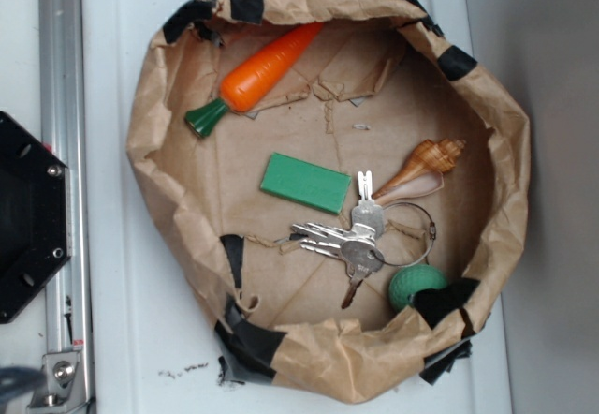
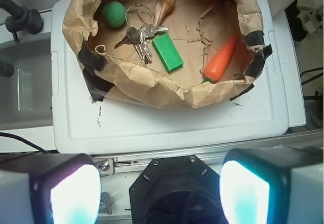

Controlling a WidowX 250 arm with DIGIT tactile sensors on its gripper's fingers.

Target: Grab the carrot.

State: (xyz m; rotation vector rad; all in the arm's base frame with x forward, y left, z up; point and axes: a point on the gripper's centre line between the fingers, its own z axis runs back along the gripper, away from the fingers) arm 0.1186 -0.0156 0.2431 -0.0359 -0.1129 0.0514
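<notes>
The carrot (image 1: 267,69) is bright orange with a dark green stem end and lies against the upper-left wall of a brown paper bowl (image 1: 510,189). In the wrist view the carrot (image 2: 221,58) lies at the bowl's right, its stem end behind the paper rim. My gripper (image 2: 159,193) is open and empty, its two glowing pads (image 2: 75,196) wide apart at the bottom of the wrist view, well short of the bowl and above the black robot base (image 2: 177,191). The gripper does not show in the exterior view.
Inside the bowl lie a flat green block (image 1: 305,183), a bunch of keys (image 1: 351,239), a spiral seashell (image 1: 423,170) and a green ball (image 1: 415,285). The bowl sits on a white lid (image 1: 140,339). A metal rail (image 1: 61,105) runs along the left.
</notes>
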